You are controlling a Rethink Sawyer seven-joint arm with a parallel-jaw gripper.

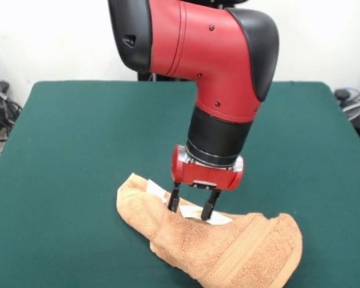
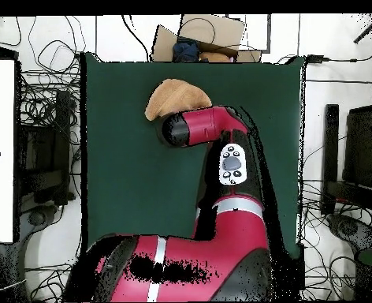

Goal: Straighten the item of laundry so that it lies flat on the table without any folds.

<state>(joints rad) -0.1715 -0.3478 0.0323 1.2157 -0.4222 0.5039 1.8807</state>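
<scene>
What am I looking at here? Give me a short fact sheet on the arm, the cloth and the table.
arm: red and black, reaching down from above
gripper: open, fingers apart, tips at the towel's white tags
towel: peach-orange, bunched and folded, not flat
towel position: near the table's front edge in the front view
table: dark green cloth
task state: towel not yet straightened

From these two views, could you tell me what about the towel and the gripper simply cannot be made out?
- Front view: the towel's near edge is cut off by the bottom of the picture.
- Front view: the print on the white tags is too small to read.
- Overhead view: the arm covers the gripper and part of the towel.
- Both views: what lies under the towel's folds on the table is hidden.
</scene>
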